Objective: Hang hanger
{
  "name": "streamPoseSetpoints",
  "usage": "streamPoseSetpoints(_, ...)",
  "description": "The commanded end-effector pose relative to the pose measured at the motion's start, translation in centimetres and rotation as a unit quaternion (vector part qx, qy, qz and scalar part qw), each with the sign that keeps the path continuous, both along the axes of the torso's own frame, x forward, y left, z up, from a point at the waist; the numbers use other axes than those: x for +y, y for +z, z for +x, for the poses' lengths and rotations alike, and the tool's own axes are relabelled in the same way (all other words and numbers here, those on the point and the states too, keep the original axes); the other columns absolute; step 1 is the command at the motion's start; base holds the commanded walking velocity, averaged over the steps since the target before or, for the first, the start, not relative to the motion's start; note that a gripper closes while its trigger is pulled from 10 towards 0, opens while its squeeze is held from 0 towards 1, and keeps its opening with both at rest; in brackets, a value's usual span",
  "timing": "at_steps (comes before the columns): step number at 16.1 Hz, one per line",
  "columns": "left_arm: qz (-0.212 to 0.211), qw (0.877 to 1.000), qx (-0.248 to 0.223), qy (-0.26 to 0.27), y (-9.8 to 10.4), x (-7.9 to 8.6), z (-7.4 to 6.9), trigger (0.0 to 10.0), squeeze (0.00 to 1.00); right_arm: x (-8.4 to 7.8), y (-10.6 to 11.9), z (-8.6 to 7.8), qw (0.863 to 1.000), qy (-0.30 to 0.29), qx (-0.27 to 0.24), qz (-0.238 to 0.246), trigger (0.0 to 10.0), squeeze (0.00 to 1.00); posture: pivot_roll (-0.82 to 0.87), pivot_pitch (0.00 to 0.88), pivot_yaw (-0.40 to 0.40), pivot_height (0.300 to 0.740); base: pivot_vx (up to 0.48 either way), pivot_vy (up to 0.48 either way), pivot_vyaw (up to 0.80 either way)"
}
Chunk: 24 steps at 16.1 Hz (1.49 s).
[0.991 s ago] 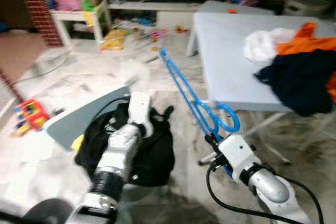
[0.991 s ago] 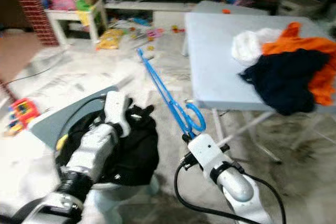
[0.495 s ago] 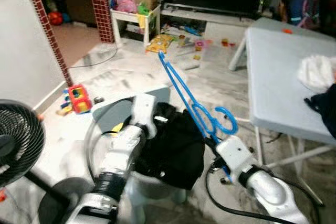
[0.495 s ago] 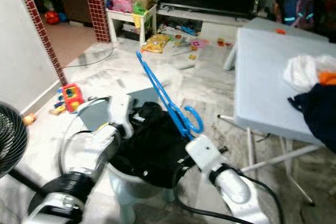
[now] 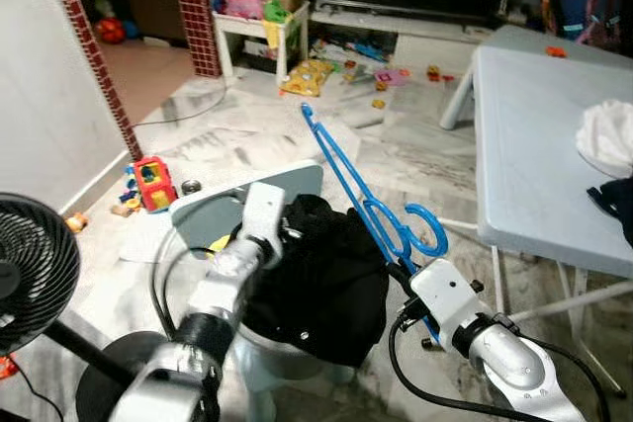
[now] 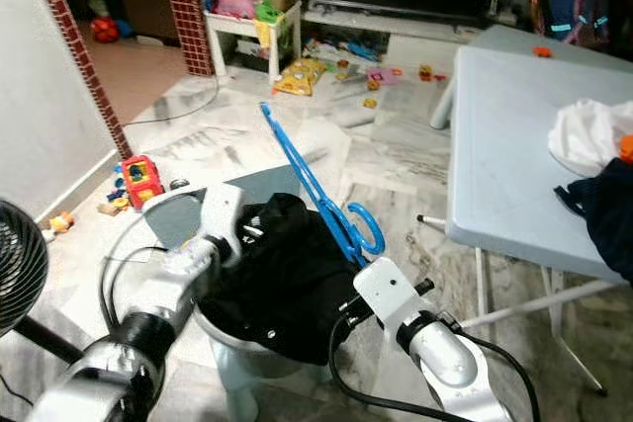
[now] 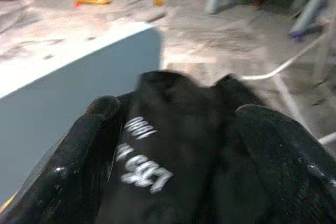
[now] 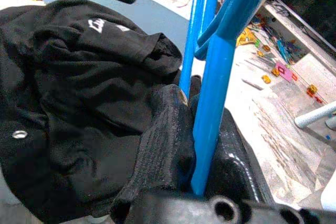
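The blue hanger (image 5: pixel 361 200) is in my right gripper (image 5: pixel 410 289), whose jaws are clamped on its lower end just below the hook, so the long body slants up and away from me over the black garment (image 5: pixel 316 274). In the right wrist view the blue bar (image 8: pixel 212 103) runs straight through between my pads, pinched tight. So the pick-up part looks done, and the hanging itself is all still ahead of me: I see no rail, rod or peg near the hanger, and I judge I must first find one and bring the hook to it. My left gripper (image 7: pixel 173 145) hovers right over the black garment, jaws apart, one finger (image 7: pixel 92 129) on each side of the folds with the white lettering; it holds nothing that I can see. The garment is heaped on a pale round stool (image 5: pixel 287 358), with a grey-blue panel (image 5: pixel 232 200) just behind it. Beyond the hanger to my right stands the pale desk (image 5: pixel 534 145) with white cloth (image 5: pixel 608 135) and a dark cloth at its far edge, cut off by the frame. A black fan (image 5: pixel 30 274) sits well to the left of the garment, also cut off. Toys litter the floor beyond the hanger's tip. Whether the hanger touches the garment I cannot tell.
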<state>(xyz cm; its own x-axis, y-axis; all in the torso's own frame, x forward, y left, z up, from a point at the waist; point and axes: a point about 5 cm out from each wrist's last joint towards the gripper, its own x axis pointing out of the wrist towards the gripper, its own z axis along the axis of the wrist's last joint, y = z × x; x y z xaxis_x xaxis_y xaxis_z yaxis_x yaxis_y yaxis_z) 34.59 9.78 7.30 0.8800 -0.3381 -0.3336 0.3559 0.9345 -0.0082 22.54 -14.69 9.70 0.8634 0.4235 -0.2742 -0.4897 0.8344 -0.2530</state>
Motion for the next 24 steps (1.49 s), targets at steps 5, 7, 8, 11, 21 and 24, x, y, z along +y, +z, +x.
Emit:
streamPoseSetpoints(5, 0.046, 0.992, 0.114, 0.005, -3.0, 0.8, -0.7, 10.0, 0.0, 0.5, 0.5, -0.1, 1.0, 0.019, -0.001, -0.01, 10.0, 0.0, -0.05, 0.0, -0.046, 0.74, 0.0, 0.0, 0.0)
streamPoseSetpoints(7, 0.044, 0.989, 0.142, 0.002, -3.8, 0.8, -1.1, 9.3, 0.0, 0.5, 0.8, -0.3, 1.0, 0.027, 0.0, -0.015, 10.0, 0.0, -0.08, 0.0, -0.047, 0.74, 0.0, 0.0, 0.0)
streamPoseSetpoints(8, 0.04, 0.988, 0.149, 0.008, -3.9, 0.8, -1.1, 3.9, 0.0, 0.4, 0.9, -0.5, 0.999, 0.027, 0.001, -0.017, 10.0, 0.0, -0.09, 0.0, -0.046, 0.74, 0.0, 0.0, 0.0)
streamPoseSetpoints(11, 0.043, 0.986, 0.158, 0.008, -3.9, 1.0, -1.1, 0.0, 0.0, 0.3, 1.0, -1.0, 0.999, 0.026, 0.006, -0.023, 10.0, 0.0, -0.12, 0.0, -0.039, 0.74, 0.0, 0.0, 0.0)
streamPoseSetpoints(21, 0.038, 0.986, 0.161, 0.019, -4.3, 1.9, -1.3, 0.0, 0.0, 1.0, 0.9, -4.6, 0.997, 0.05, 0.061, -0.01, 10.0, 0.0, -0.12, 0.022, -0.07, 0.74, 0.0, 0.0, 0.0)
streamPoseSetpoints(24, 0.033, 0.992, 0.118, 0.023, -3.5, 2.1, -0.8, 0.0, 0.0, 1.1, 1.0, -4.6, 0.997, 0.039, 0.062, -0.001, 10.0, 0.0, -0.1, 0.033, -0.076, 0.74, 0.0, 0.0, 0.0)
